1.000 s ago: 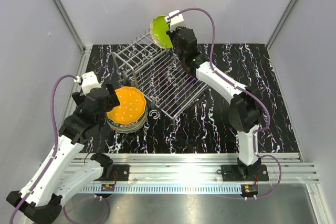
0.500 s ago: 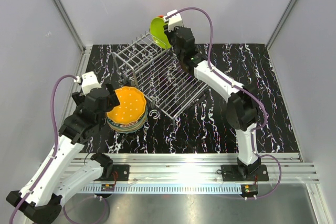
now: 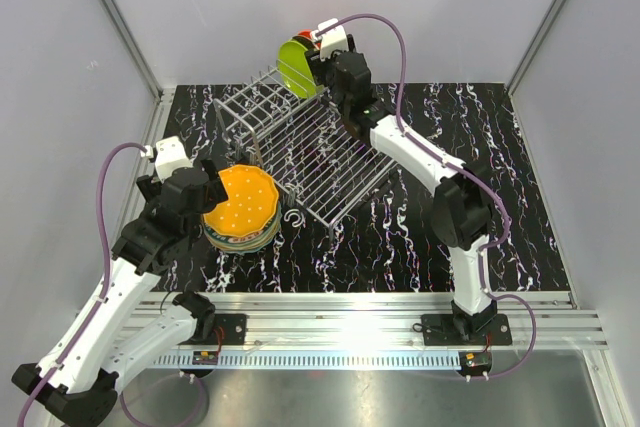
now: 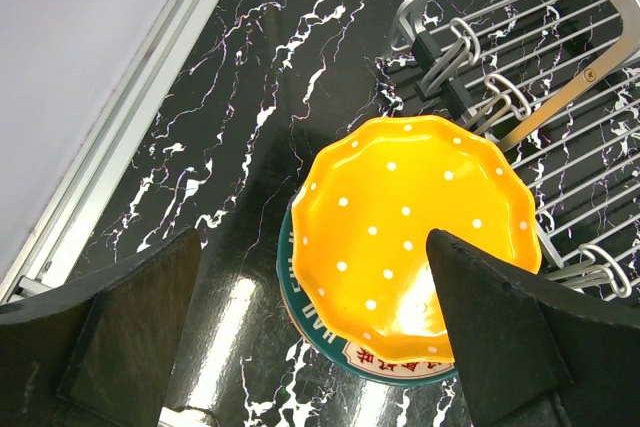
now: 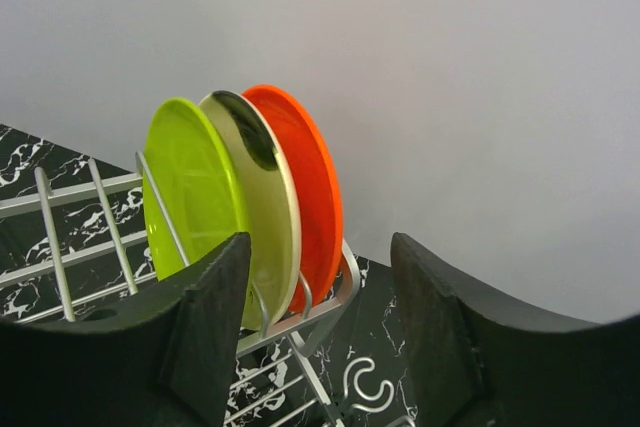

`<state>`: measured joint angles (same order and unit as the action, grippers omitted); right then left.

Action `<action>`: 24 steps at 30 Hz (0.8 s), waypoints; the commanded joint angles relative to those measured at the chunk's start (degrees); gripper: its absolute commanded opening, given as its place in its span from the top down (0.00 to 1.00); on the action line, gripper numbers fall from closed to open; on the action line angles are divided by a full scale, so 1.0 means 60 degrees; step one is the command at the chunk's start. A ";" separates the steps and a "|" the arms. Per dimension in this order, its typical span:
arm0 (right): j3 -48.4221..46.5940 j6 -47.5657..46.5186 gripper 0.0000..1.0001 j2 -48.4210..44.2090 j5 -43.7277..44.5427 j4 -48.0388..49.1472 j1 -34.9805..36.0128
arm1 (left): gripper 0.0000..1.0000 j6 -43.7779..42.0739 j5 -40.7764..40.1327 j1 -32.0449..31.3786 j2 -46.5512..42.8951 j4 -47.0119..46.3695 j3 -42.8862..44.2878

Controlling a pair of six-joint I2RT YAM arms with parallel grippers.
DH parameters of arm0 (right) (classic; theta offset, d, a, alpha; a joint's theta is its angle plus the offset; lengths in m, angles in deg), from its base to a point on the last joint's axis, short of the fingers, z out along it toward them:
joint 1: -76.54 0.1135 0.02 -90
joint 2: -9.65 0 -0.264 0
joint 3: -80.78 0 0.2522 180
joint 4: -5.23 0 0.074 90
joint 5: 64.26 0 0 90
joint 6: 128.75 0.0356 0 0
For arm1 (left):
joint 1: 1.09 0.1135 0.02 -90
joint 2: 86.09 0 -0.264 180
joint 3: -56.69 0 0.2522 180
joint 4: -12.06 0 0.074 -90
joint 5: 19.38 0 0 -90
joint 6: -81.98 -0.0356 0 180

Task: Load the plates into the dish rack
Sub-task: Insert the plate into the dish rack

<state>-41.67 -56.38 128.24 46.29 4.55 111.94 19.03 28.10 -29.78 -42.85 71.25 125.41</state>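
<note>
The right gripper [image 5: 320, 252] stood released, its two dark fingers spread wide with nothing between them. Just ahead of its fingertips three plates stood on edge in the raised slotted end of the dish rack [image 3: 310, 147]. These were a lime green plate [image 5: 190, 187] toward its left finger, a glossy pale plate [image 5: 268, 202] in the middle and a red-orange plate [image 5: 318, 182] toward its right finger. The three sat close together, each held upright by the wires. Beyond them rose a plain pale grey wall [image 5: 450, 67].

The left gripper [image 4: 312, 242] also hung released and held nothing. Directly below it, between its spread fingers, lay the dotted orange plate [image 4: 410, 237], flat on top of a stack [image 3: 240, 235] whose lower teal rim showed at the edge. The flat grid of the rack lay just past this stack, on the far side from the gripper.

Everything rested on a black table [image 3: 450, 117] veined with white, walled by light grey panels. A silver rail [image 3: 350, 327] ran along the near edge, where the arms were bolted.
</note>
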 commanded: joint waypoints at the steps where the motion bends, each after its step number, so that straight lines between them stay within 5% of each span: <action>1: -0.0196 0.0227 0.33 -0.0750 -0.0291 -0.0129 -0.0026 | 0.01 0.0121 -0.0354 -0.0038 -0.0073 -0.0218 0.0083; 16: 0.1454 0.2069 0.35 -0.2914 -0.0701 -0.0992 0.0369 | 0.01 0.0121 -0.0398 -0.0009 -0.0147 -0.0233 0.0069; 24: 0.4093 0.5075 0.55 -0.4427 -0.1917 -0.1507 0.1686 | 0.01 0.0136 -0.0310 0.0181 -0.0220 -0.0247 0.0054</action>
<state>-21.36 -35.11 103.36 38.25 -3.23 118.32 19.05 28.03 -29.28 -43.50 71.25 125.41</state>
